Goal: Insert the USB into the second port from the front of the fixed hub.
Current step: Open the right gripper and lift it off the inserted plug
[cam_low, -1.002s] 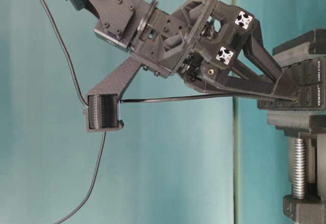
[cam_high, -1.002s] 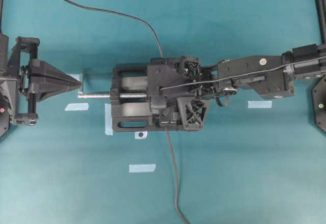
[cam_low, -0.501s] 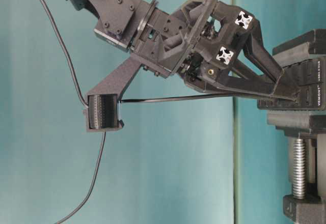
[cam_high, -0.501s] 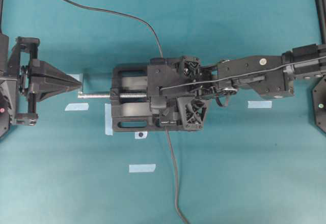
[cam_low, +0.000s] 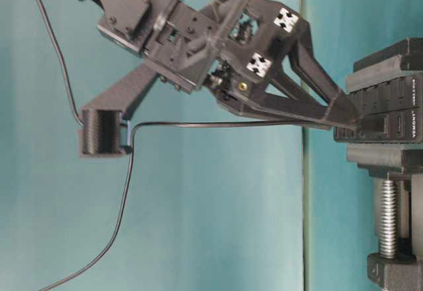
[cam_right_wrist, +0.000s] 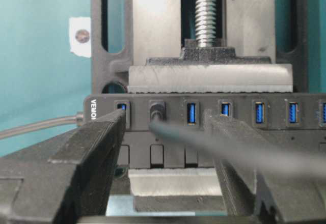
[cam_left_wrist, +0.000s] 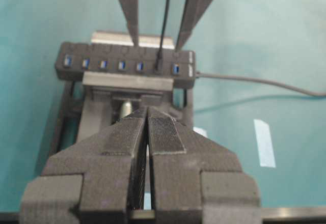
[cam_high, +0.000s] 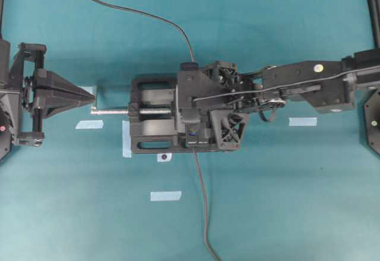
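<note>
USB plug (cam_right_wrist: 157,111): sits in the second slot from the cable end of the fixed hub (cam_right_wrist: 305,113); it looks pushed in, so the main job seems done.
Right end effector (cam_right_wrist: 165,132): fingers spread wide, one on each side of the plug, not pinching it. It holds nothing as far as I can see.
Grey cable (cam_low: 218,124): runs from the plug in the hub back under the right end effector, then rises away from the hub and out of view.
Other slots: the blue ones next to the plug in the hub are free.
Vise (cam_high: 148,131): grips the hub from both sides and keeps it steady.
Left end effector (cam_left_wrist: 147,132): fingers pressed together, holding nothing, waiting well away from the hub, past the vise screw (cam_high: 113,111).
Still to do: I think only pulling the right end effector back from the hub.
</note>
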Robot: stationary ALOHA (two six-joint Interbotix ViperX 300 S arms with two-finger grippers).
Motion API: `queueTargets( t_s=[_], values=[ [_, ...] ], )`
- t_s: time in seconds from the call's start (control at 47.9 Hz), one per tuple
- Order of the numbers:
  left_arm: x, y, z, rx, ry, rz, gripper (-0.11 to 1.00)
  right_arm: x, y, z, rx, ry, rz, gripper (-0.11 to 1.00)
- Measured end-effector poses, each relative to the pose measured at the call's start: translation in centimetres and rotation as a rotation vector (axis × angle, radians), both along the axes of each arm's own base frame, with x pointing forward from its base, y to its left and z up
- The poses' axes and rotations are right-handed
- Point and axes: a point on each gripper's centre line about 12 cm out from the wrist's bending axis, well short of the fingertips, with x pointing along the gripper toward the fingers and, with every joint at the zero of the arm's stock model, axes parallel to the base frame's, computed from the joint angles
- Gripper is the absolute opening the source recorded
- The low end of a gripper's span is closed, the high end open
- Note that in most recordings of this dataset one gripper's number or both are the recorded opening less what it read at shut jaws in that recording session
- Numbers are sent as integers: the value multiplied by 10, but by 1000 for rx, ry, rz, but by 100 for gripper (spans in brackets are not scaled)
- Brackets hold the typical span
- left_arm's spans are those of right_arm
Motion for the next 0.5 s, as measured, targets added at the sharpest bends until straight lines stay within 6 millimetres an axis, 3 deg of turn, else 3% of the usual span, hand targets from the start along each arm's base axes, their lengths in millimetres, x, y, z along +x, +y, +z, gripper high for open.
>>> queueTargets(
  t_s=[0.501],
  values=[
    [0,0,0,0,-2,2,0,-18,0,13,10,-129,-9,69]
  ],
)
